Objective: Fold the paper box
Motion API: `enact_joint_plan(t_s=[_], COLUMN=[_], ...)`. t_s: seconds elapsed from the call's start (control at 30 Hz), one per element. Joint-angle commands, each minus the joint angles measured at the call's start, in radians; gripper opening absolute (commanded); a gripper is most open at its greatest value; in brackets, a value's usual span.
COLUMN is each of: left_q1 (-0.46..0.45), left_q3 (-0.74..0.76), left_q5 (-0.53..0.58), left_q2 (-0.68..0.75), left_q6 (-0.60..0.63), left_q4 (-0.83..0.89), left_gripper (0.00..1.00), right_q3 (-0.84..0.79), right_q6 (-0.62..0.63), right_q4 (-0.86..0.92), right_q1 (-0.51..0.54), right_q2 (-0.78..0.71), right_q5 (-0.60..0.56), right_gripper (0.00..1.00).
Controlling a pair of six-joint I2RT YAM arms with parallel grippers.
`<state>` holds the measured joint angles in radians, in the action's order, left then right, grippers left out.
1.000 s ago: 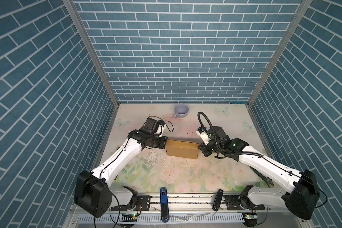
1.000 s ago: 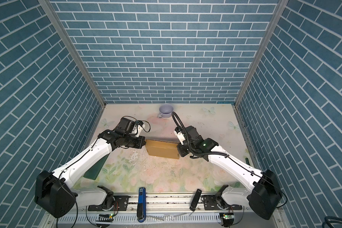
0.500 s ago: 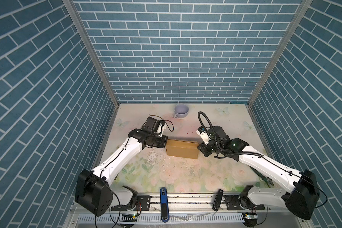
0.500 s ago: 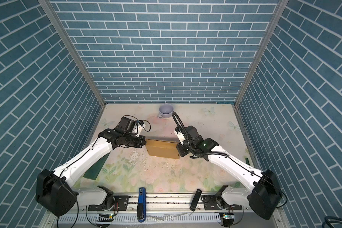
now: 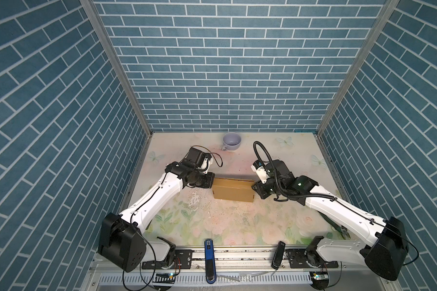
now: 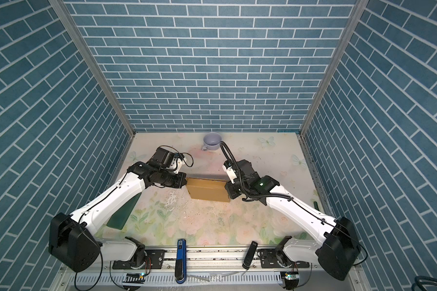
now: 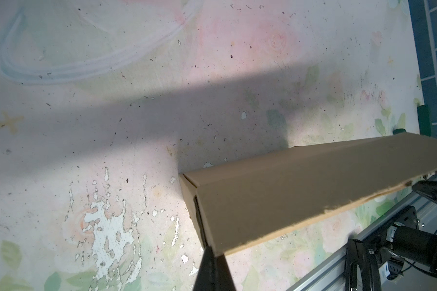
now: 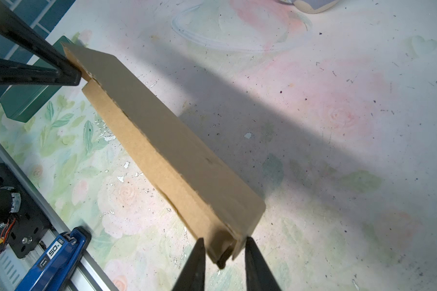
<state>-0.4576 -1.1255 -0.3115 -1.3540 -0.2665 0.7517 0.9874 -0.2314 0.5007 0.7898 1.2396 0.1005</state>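
**Brown box spanned end to end by 2 grippers**

The plain brown cardboard mailer box [image 5: 233, 189] looks folded shut and appears to rest on the floral table mat [image 5: 237, 226], between the 2 sets of fingers. At 1 end the right gripper [image 8: 223, 243] has its fingers [image 8: 194, 264] part open, 1 on each side of the box's thickness and close against it. Whether they press or merely flank it I cannot tell. At the other end the left gripper [image 7: 211, 259] is fully closed, its joined tips touching the box's corner; no cardboard shows between them.

This looks like the last seating of the lid. Brace with the closed left tips while the right fingers draw straight back off the end, so neither pad drags the tucked edge open. The small notch in the side seam near the left tips wants pressing flat.

Just beyond the left fingers lies a dark green flat board [image 6: 121, 216]; well past both sets, a lilac mug [image 5: 231, 141]. A white label on the blue tool [image 8: 58, 260] at the front rail reads "50"; the box bears no writing.
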Motion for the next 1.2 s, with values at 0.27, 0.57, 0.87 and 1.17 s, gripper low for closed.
enact_joint_plan(t_s=[0.27, 0.57, 0.87, 1.17], left_q1=[-0.006, -0.007, -0.006, -0.006], left_q3=[-0.04, -0.063, -0.06, -0.068], left_q5=[-0.03, -0.026, -0.027, -0.029], left_q2=[-0.013, -0.023, -0.024, -0.025], left_q6=[-0.016, -0.01, -0.01, -0.007], left_q4=[0.03, 0.052, 0.051, 0.055], left_gripper=[0.0, 0.0, 0.0, 0.0], right_q3=[0.033, 0.03, 0.029, 0.04], right_q6=[-0.017, -0.017, -0.019, -0.021], right_q4=[-0.024, -0.024, -0.028, -0.03], right_q1=[0.002, 0.003, 0.004, 0.003], right_q2=[-0.014, -0.018, -0.021, -0.012], right_q5=[0.01, 0.007, 0.011, 0.027], right_gripper=[0.3, 0.33, 0.35, 0.35])
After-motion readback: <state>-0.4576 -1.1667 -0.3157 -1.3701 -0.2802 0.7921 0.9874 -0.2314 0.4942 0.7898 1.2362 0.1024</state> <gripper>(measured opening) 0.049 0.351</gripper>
